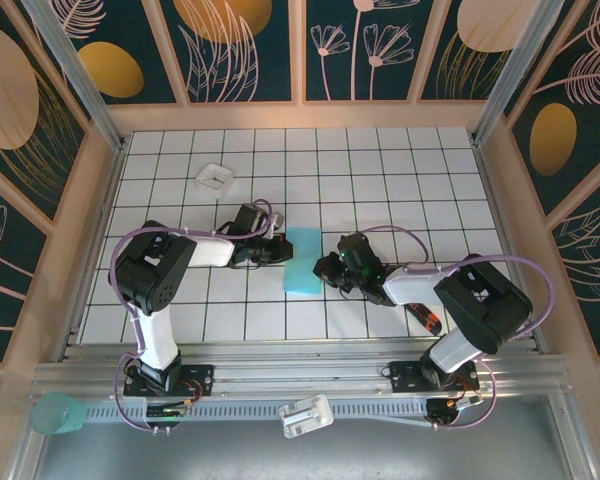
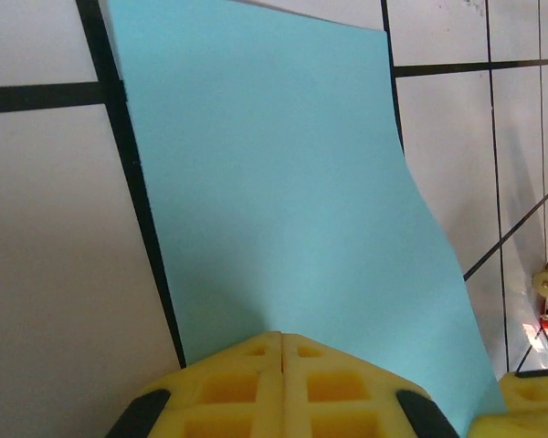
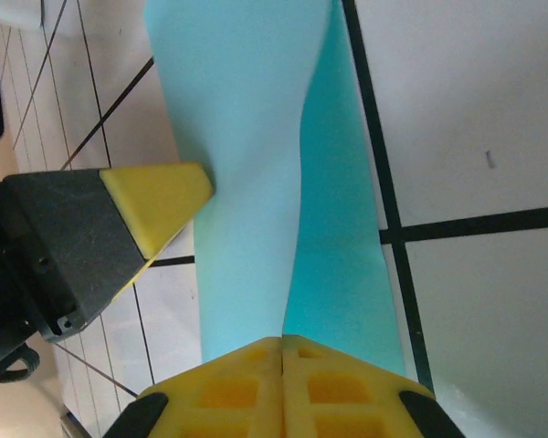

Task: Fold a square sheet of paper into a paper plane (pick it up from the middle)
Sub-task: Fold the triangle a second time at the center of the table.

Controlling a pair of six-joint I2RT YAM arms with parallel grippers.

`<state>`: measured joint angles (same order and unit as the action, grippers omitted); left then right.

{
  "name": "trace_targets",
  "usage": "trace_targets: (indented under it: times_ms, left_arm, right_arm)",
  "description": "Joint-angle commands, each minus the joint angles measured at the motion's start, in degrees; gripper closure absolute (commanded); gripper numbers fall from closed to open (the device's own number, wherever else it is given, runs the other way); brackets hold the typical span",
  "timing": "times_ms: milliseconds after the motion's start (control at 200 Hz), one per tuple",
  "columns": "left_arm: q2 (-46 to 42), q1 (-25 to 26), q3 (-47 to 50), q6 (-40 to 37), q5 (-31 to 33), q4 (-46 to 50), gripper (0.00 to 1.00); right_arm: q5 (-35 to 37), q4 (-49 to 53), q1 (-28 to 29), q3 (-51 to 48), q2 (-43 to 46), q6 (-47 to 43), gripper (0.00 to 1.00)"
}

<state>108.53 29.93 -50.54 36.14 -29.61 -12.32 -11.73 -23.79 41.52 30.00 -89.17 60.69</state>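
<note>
Yellow fingertips of the right gripper (image 3: 282, 345) sit closest to the lens in the right wrist view. They are pressed together on the near edge of the square sheet of paper (image 3: 247, 137).

- Sheet: turquoise, mid-table, between the two grippers. It is partly doubled over, and we see a pale upper layer bowing above a darker lower one.
- Left gripper (image 1: 278, 250): jaws closed tight, tips against the sheet's left edge. We cannot tell whether the paper is caught between the pads or merely touched.
- Edges: the long sides run roughly along the grid lines, and one side curls up off the table (image 1: 380, 160).
- Open room: we count bare tiles from the sheet to the far wall and out to both side walls. The white tray (image 1: 215, 177) stands well apart, far left.
- Red-and-black tool (image 1: 427, 318): lies near the right arm and is partly covered by it.
- Hidden: each wrist view loses the sheet's near edge under its own pads. In the right wrist view the far end is cut off by the frame.
</note>
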Motion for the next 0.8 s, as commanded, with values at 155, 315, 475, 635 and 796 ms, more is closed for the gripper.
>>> trace_targets:
  times_ms: [155,315,475,635,796]
  left_arm:
    - [-9.04,0.35,5.49,-0.56,1.46,-6.51,0.57]
    - [-23.58,5.89,19.01,-7.23,12.78,-18.05,0.47]
    - [-32.08,13.96,28.26,-15.05,21.03,-23.98,0.39]
    - [-30.97,21.75,29.21,-23.85,27.44,-23.77,0.37]
    - [-27.32,25.19,28.47,-30.08,31.99,-25.02,0.35]
  right_arm:
    - [-1.71,-0.65,-0.49,1.03,0.89,5.22,0.96]
    - [-3.08,1.54,-0.47,0.98,2.54,9.01,0.96]
    - [-4.82,3.73,-0.72,2.1,3.12,10.64,0.95]
    - [-5.9,4.72,-1.19,2.69,3.34,11.52,0.95]
    - [-6.47,4.59,-1.44,2.87,2.79,11.95,0.95]
